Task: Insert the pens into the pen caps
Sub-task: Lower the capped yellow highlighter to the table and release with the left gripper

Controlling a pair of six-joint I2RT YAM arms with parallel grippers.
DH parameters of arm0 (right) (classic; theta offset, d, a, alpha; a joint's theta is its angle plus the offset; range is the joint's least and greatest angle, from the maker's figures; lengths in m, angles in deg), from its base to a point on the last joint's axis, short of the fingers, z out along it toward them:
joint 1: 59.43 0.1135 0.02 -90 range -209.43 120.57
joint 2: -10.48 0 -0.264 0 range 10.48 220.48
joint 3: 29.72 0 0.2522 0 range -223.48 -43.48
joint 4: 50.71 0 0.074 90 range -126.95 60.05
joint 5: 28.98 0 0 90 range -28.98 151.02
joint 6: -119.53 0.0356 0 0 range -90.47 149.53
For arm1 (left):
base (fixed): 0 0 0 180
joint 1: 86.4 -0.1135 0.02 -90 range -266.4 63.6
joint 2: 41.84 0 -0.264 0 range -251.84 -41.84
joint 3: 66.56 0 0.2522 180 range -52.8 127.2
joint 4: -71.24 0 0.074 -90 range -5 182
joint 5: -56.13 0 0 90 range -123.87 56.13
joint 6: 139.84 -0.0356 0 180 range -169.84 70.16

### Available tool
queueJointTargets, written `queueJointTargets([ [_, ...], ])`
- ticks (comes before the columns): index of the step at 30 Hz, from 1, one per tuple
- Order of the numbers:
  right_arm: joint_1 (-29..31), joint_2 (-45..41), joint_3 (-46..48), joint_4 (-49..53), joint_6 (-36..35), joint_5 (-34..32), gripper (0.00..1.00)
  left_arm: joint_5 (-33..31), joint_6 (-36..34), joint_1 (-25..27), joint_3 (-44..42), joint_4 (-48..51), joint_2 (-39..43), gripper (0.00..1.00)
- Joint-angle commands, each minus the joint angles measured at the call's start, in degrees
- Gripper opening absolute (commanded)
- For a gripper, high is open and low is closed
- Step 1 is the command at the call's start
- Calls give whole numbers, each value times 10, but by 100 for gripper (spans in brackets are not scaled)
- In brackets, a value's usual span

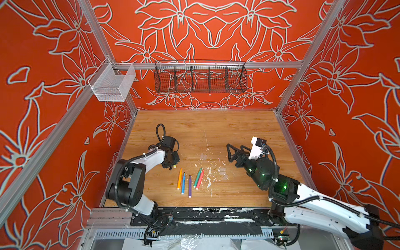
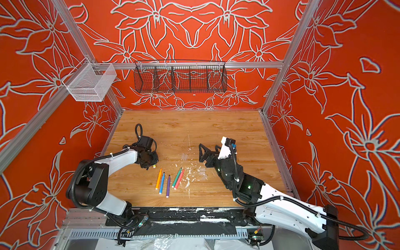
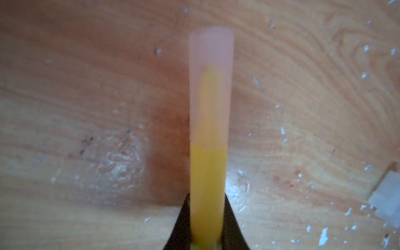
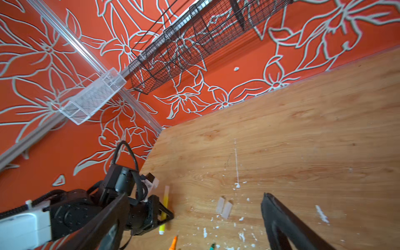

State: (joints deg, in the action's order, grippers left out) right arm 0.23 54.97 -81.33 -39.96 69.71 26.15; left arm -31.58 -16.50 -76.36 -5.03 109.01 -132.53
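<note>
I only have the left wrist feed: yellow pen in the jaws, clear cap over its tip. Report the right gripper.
Observer: The right gripper hangs open and empty over the table, right of centre.
Operator: Count the loose pens.
Observer: Five in a row: orange pen, blue pen, purple pen, green pen, red-pink pen.
Operator: Find spare caps.
Observer: Two clear caps lie side by side beyond that row, between the two grippers.

yellow pen (image 3: 207,173), clear cap (image 3: 211,54), orange floral wall (image 1: 121,23)
</note>
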Motion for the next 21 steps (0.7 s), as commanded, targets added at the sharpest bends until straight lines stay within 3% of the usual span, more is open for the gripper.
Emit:
queueJointTargets([
  [1,-2,5,-33,93,2,-46,97,9,14,-6,21,48,-41,0],
  [7,-6,22,-49,167,9,-65,97,-4,13,-8,30,66,-36,18],
  [12,-16,22,-54,192,9,-64,98,-24,8,-8,44,91,-8,40],
  [18,-26,22,-53,190,-3,-37,97,-27,-11,-9,85,128,17,47],
  [21,-30,23,-53,179,-33,-14,98,-39,-22,-9,106,159,69,47],
])
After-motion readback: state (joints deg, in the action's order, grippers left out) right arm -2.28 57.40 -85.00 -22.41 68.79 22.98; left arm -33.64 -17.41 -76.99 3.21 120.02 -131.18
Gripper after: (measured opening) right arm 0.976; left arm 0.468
